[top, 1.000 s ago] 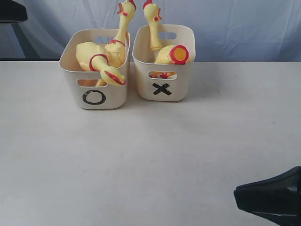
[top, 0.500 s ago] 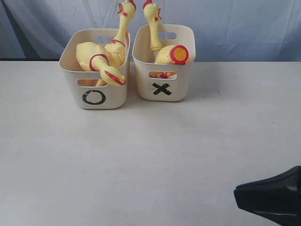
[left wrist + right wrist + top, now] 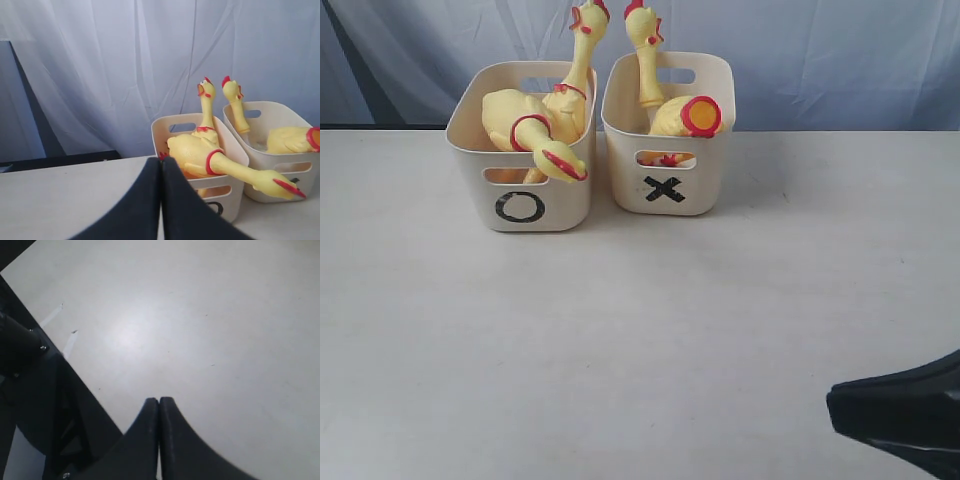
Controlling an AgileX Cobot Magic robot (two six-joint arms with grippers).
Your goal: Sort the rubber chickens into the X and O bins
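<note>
You're easing the right gripper [image 3: 832,412] back, both it and the left gripper [image 3: 161,161] pinched shut, empty; chickens [image 3: 535,125] are sitting in bins [image 3: 705,185], likely done.

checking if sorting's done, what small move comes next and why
Probably just park the arms: the chickens in view all sit in the O bin or X bin, none lies on the table, and the left gripper and right gripper are shut, empty.

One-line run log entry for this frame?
O bin: rubber chickens inside, one neck over front rim | X bin: chickens inside | left gripper: shut, empty | right gripper: shut, empty, over table
</note>
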